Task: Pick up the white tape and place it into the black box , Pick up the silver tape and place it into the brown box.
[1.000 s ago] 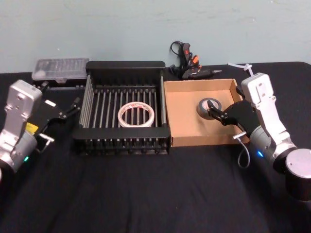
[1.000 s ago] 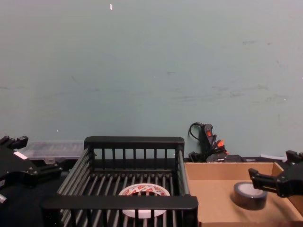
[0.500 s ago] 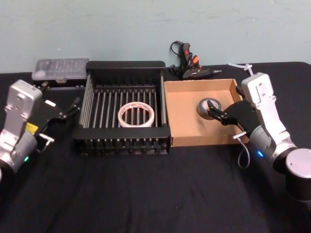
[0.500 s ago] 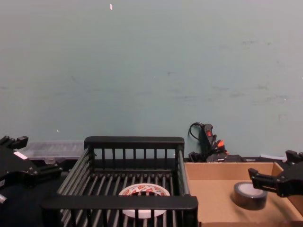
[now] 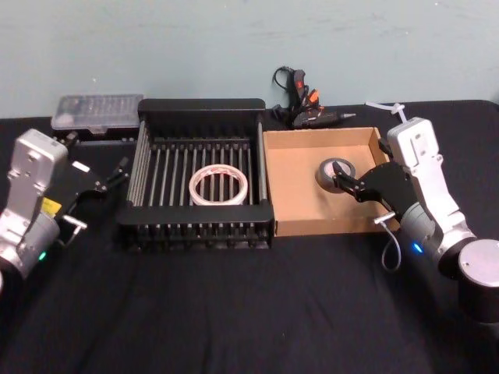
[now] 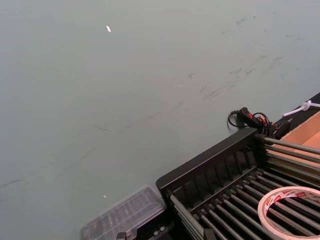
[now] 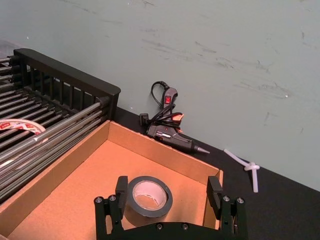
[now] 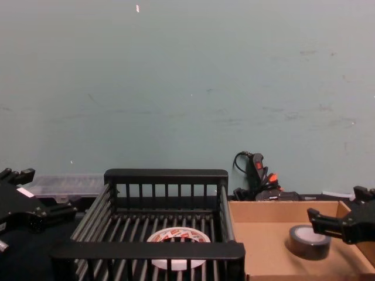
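The white tape (image 5: 220, 184) (image 8: 179, 237) (image 6: 292, 210) lies flat on the barred floor of the black box (image 5: 195, 105) (image 8: 166, 175). In the brown box (image 5: 300, 222) (image 7: 65, 200), the silver tape (image 5: 334, 171) (image 7: 147, 196) (image 8: 307, 241) rests flat near the middle. My right gripper (image 5: 360, 164) (image 7: 167, 192) (image 8: 337, 222) hovers open at that box's right side. Its fingers (image 7: 120, 187) stand wide apart, with the silver roll lying free just ahead of them. My left gripper (image 5: 97, 156) (image 8: 44, 193) is open and holds nothing, left of the black box.
A clear plastic case (image 5: 95, 111) (image 6: 122, 220) sits at the back left. A black glue gun with its cord (image 5: 300, 97) (image 7: 167, 122) lies behind the brown box, and a white plastic piece (image 7: 247, 167) lies to its right. Black cloth covers the table.
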